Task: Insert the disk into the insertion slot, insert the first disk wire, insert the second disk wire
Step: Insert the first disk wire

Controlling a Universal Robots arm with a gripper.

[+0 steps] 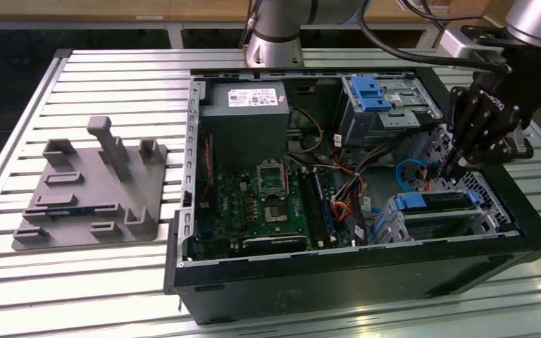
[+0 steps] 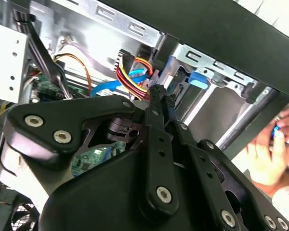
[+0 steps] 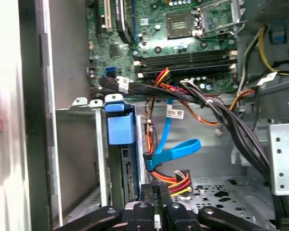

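Observation:
The disk (image 1: 432,202), framed by its blue carrier, sits inside the insertion slot (image 1: 439,224) at the exterior view's right end of the open computer case. In the first wrist view the carrier's blue tab (image 3: 120,126) stands at the slot's mouth. A blue flat wire (image 3: 176,151) and a red, yellow and black wire bundle (image 3: 176,178) hang just beside the disk. My gripper (image 1: 451,167) (image 3: 157,188) (image 2: 157,89) hovers over these wires with its fingers nearly shut. Its tips are right at the coloured bundle; I cannot tell whether they pinch anything.
A motherboard (image 1: 270,197), a power supply (image 1: 247,120) and a taller cage with a blue latch (image 1: 374,95) fill the case. A thick black cable bundle (image 3: 231,125) crosses near the slot. A grey fixture plate (image 1: 87,193) lies on the table. A person's hand (image 2: 267,154) is outside the case wall.

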